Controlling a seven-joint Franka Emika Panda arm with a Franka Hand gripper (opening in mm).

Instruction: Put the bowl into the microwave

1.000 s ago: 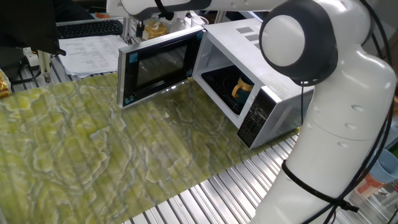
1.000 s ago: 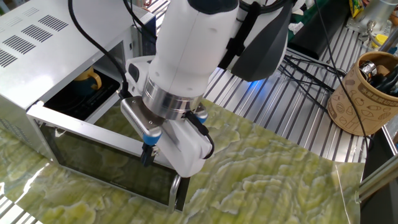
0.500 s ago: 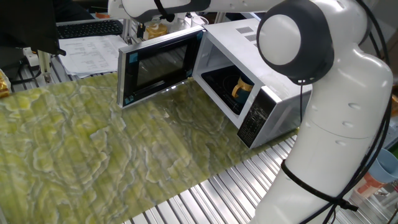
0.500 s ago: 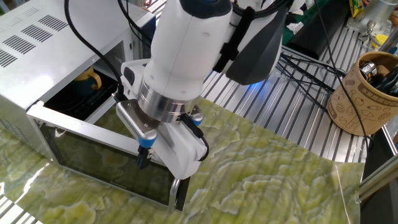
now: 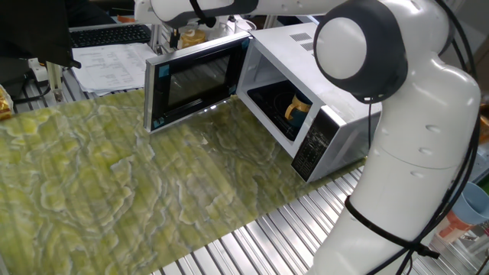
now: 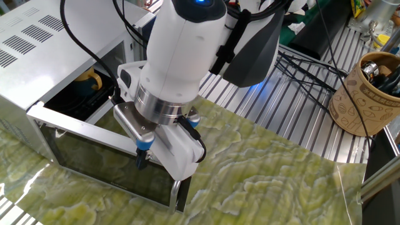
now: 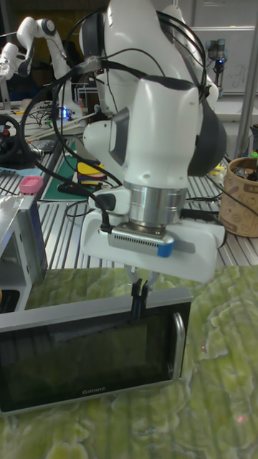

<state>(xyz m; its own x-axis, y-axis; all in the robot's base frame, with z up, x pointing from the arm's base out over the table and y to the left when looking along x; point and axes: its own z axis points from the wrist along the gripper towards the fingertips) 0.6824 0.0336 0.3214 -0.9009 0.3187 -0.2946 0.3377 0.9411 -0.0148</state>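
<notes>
Now the gripper [image 7: 137, 297] — fingers pressed together, holding nothing — has shifted along the door [image 6: 106, 159] top edge; the bowl [image 5: 299, 108] sits inside the microwave [image 5: 321, 122] behind it — only closing remains.

— What do you have under everything?

— You have a ribbed metal table [image 5: 267, 237] with a green marbled mat [image 5: 114, 183] spread across it.

— And directly on that?

— Your microwave [image 5: 321, 114] sits at the mat's far edge, probably partly on bare metal. Papers [image 5: 107, 61] lie beyond, and a tan cup [image 6: 362, 94] stands on the slats.
</notes>
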